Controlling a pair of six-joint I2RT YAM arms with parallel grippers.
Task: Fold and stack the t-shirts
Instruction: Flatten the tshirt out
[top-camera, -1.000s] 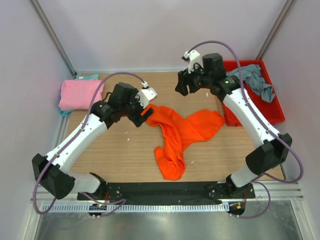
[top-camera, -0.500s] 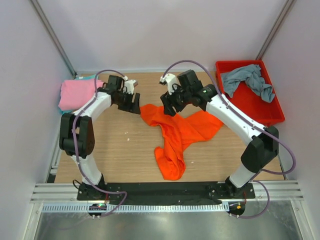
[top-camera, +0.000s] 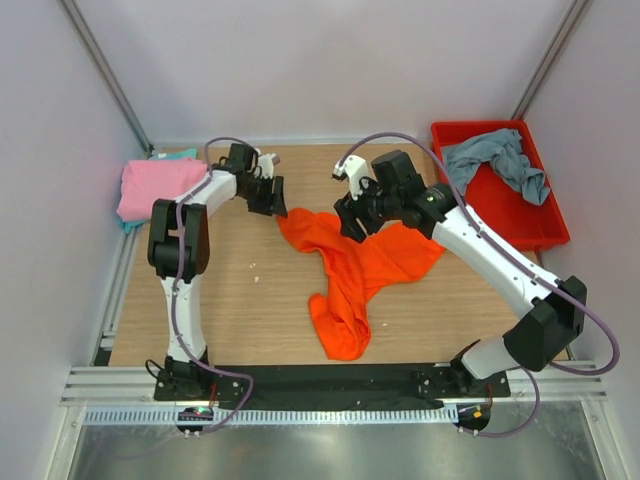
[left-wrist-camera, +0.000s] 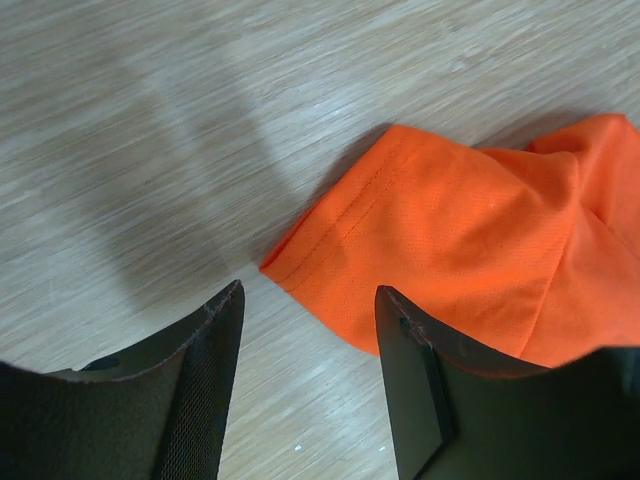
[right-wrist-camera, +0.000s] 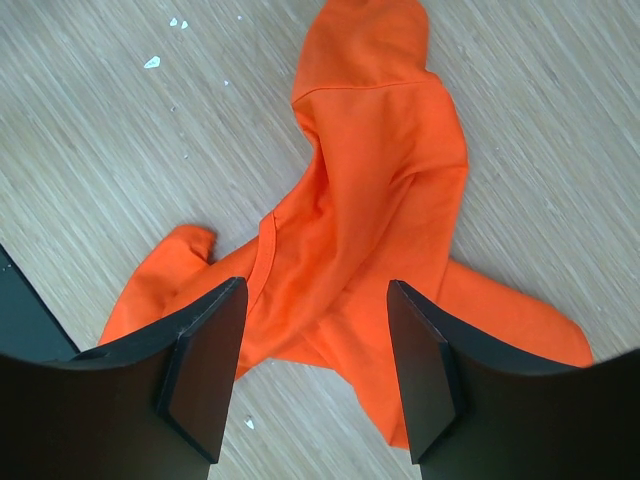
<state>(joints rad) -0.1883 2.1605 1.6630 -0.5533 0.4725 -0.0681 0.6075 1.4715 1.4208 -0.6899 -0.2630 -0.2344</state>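
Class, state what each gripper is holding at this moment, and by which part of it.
Nothing is held. The left gripper is open at a hemmed edge of the orange t-shirt; the right gripper is open over the same shirt.

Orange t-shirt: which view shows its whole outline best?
Top external: the orange t-shirt shows almost whole, crumpled on the table. Left wrist catches only one hemmed corner; right wrist shows most, its lower part behind the right tool.

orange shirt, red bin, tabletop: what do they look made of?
Orange t-shirt: soft fine-knit cloth, matte; tiny mesh texture, stitched hem, limp folds. Red bin: likely rigid plastic, smooth; straight walls, even colour. Tabletop: wood-grain surface, matte; real wood or laminate, cannot tell.
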